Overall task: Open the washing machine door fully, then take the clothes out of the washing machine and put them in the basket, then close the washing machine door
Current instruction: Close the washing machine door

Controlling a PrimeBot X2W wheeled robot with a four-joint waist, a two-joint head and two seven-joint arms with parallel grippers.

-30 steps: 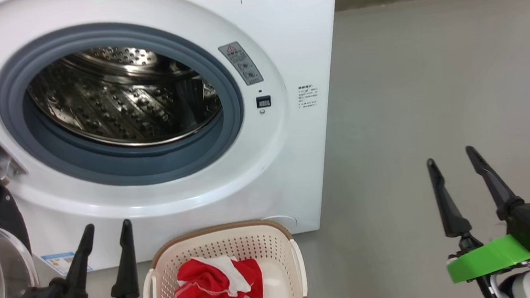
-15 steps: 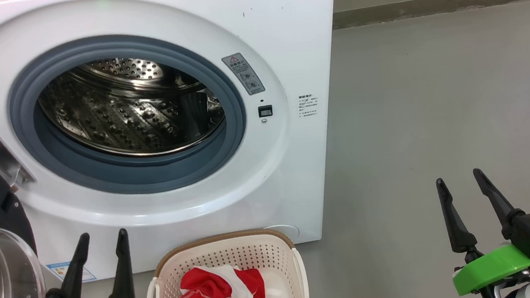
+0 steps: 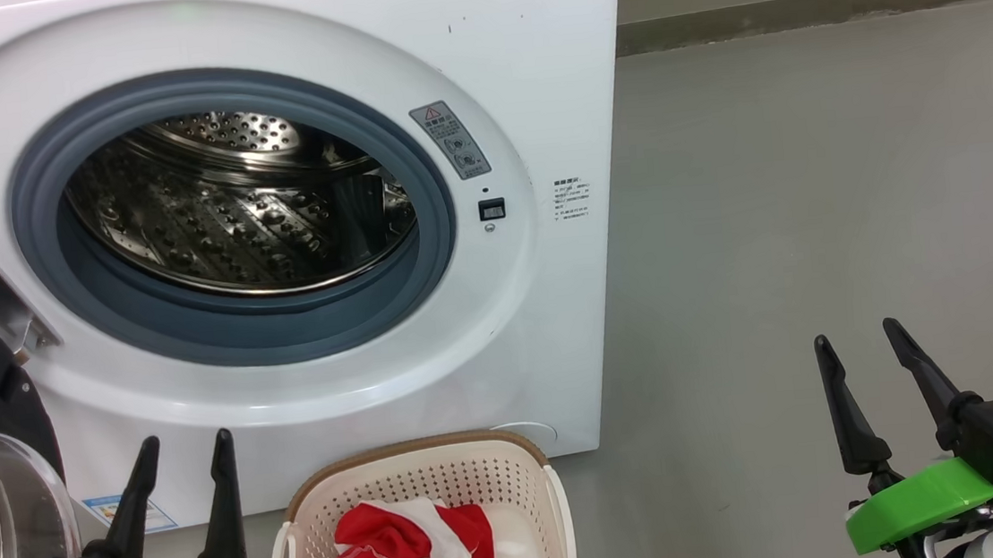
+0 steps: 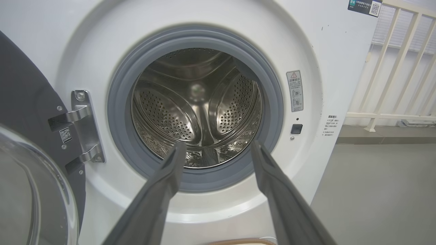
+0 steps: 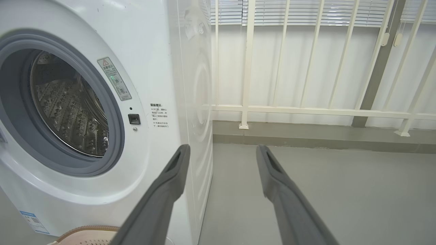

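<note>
Clothes (image 3: 394, 549) lie in the basket (image 3: 429, 478) between the left fingers (image 3: 221, 510) and right fingers (image 3: 841, 415), both spread empty.

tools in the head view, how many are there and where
2: the left tool at lower left beside the basket, the right tool at lower right over the floor; both open.

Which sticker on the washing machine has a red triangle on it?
The slanted grey label right of the drum. The small label further right has only dark print; the bottom sticker is blue.
</note>
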